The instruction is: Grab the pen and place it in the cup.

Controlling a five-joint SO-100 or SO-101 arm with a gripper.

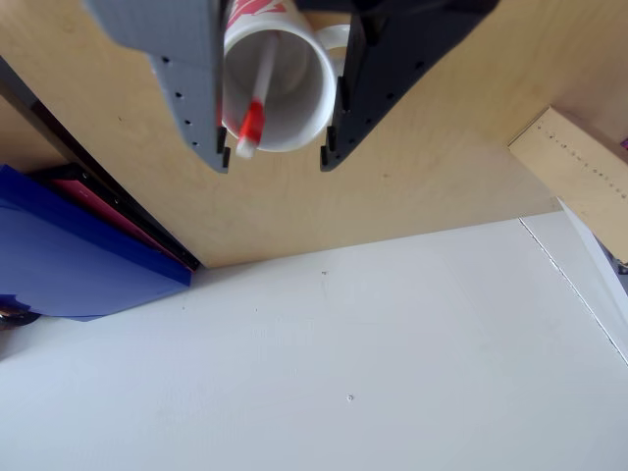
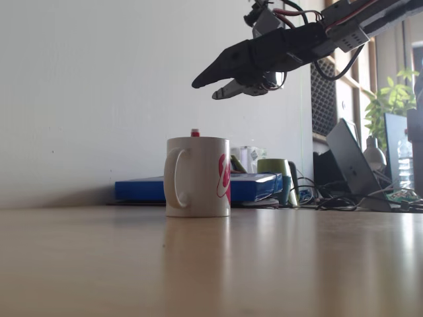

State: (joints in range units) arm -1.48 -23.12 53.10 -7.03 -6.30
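Observation:
The white cup [image 2: 198,177] with pink swirls stands upright on the wooden table, its handle toward the left in the fixed view. Seen from the other view, the cup [image 1: 294,108] shows its open mouth between my fingers. The pen [image 1: 258,98] stands inside it, leaning on the rim, red cap up. In the fixed view just the pen's red end [image 2: 195,133] pokes above the rim. My gripper [image 2: 208,88] hovers well above the cup, open and holding nothing. The other view shows my gripper [image 1: 273,162] with one grey finger and one black finger spread apart.
A blue folder [image 2: 198,188] lies behind the cup by the white wall, and appears as a blue folder [image 1: 69,255] in the other view. A green mug [image 2: 277,173], a laptop [image 2: 353,165], cables and a plant crowd the right rear. A wooden strip [image 1: 579,167] lies on the table.

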